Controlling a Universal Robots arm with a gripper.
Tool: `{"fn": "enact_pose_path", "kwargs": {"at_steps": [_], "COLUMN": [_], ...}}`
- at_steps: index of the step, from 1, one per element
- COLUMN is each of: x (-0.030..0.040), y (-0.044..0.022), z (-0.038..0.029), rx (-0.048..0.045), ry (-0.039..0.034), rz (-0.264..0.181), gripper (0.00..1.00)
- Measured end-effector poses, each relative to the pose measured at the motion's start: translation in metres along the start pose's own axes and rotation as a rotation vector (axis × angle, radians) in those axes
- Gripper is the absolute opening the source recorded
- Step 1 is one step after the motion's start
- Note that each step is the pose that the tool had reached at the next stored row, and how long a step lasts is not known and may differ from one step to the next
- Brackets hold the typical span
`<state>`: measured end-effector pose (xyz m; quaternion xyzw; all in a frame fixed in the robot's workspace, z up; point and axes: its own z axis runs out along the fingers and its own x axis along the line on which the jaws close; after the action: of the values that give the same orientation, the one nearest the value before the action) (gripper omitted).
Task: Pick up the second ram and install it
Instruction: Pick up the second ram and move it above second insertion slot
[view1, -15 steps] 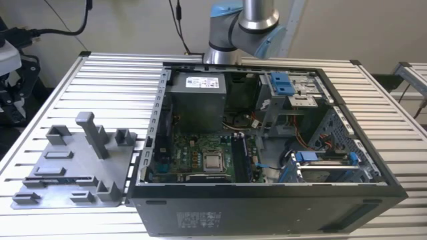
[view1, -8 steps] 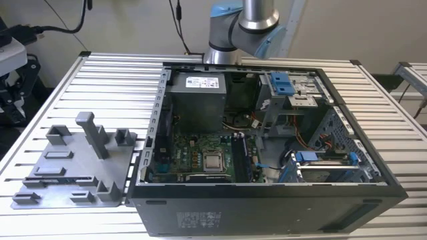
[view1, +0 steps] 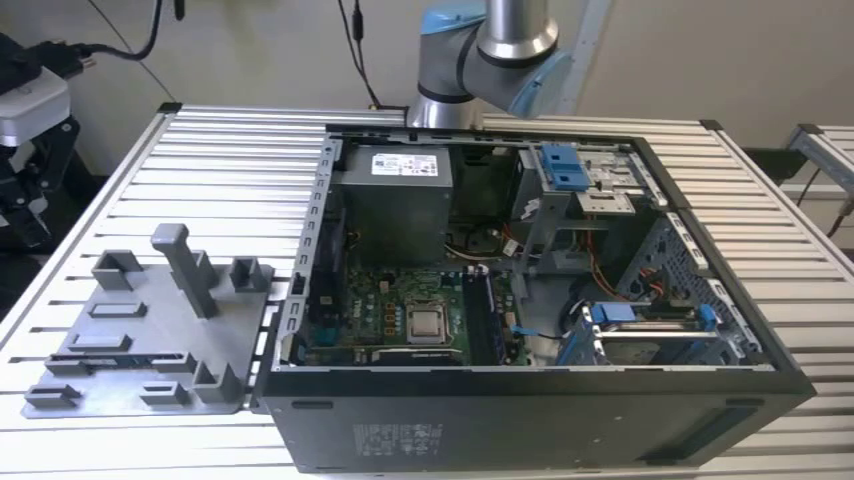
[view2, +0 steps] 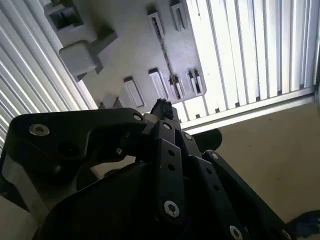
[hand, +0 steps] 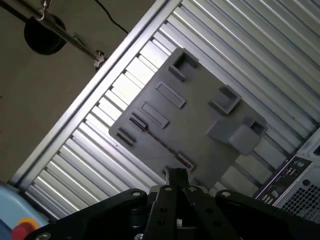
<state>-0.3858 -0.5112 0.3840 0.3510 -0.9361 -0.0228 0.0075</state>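
Observation:
The second ram is a thin dark stick standing on edge in the slotted holders of the grey fixture plate. In the second wrist view the ram runs along the same plate. The exterior view has it as a dark strip near the plate's front edge. My gripper hangs well above the plate, fingers together with nothing between them; its tip points down at the ram's row of holders. The open computer case stands on the exterior view's right.
Grey blocks and a tall post rise from the fixture plate. Inside the case are the motherboard, a power supply and drive cages. The slatted table edge borders bare floor. The arm's joint stands behind the case.

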Motion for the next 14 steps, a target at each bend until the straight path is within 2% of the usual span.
{"fn": "enact_pose_path", "kwargs": {"at_steps": [14], "x": [0.0], "y": [0.0], "z": [0.0], "rx": [-0.0005], "ry": [0.0109], "rz": [-0.227], "gripper": [0.11]}}
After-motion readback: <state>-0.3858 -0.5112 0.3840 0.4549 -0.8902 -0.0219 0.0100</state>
